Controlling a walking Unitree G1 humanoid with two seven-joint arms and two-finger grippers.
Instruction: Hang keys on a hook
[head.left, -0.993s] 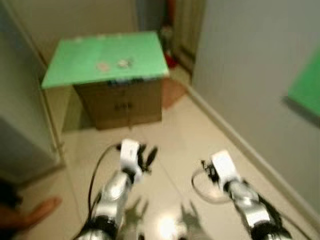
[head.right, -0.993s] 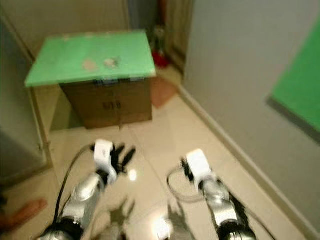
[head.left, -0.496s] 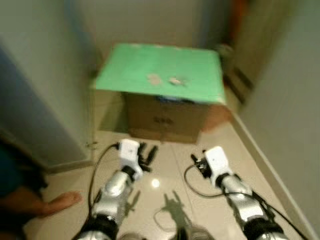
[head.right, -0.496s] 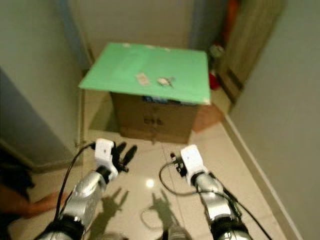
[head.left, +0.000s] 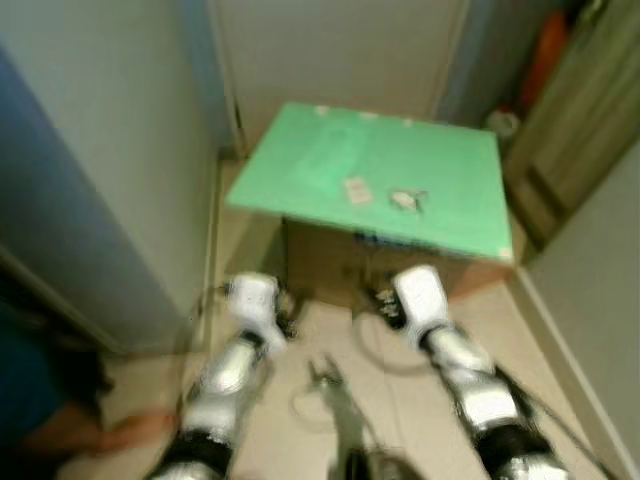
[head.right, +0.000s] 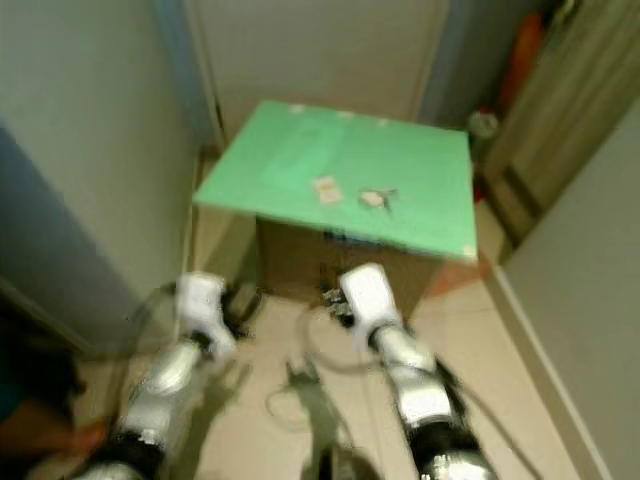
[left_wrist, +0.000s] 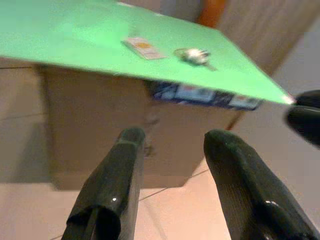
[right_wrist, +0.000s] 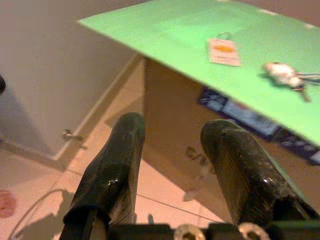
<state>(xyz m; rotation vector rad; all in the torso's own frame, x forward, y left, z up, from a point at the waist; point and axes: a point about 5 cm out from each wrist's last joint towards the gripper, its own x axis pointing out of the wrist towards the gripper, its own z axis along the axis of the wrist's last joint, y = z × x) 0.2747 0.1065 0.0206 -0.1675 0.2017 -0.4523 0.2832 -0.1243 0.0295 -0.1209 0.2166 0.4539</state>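
Right wrist view: metal keys (right_wrist: 286, 75) on flat green board (right_wrist: 165, 30); both grippers' fingers spread, empty.

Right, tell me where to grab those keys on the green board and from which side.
The keys lie flat on the green board beside a small tag. Probably come straight down from above with the right gripper, open now, and pinch the pale bunched end; the thin part trailing off looks harder to grip.

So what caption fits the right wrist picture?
Open right gripper faces a keys bunch and tag on a green board.
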